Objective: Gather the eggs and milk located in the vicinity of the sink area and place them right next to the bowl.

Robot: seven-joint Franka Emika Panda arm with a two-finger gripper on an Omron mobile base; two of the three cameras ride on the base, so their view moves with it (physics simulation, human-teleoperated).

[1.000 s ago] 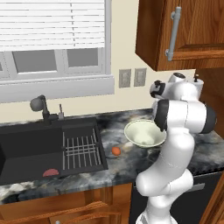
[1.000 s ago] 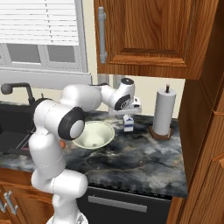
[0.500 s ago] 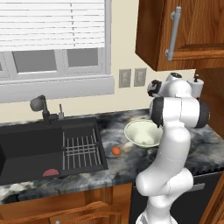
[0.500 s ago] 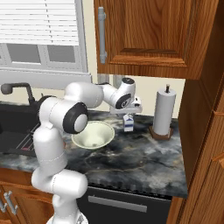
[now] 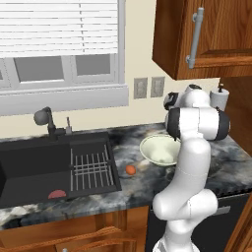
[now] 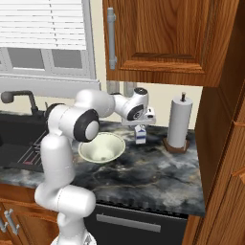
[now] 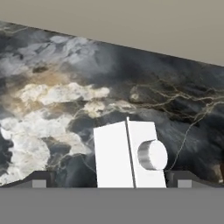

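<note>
1. Leftmost, the black sink holds a wire rack.
2. The egg lies on the marble counter between sink and bowl.
3. The gripper hangs over the milk carton, jaws spread wide, grasping nothing.
4. The carton stands upright, just right of the bowl.

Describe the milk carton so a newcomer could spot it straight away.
Find the tall paper-towel roll at the right end of the dark marble counter. Left of it, beyond the big pale bowl, a small white boxy milk carton stands upright under the open gripper. It is far shorter than the roll.
</note>
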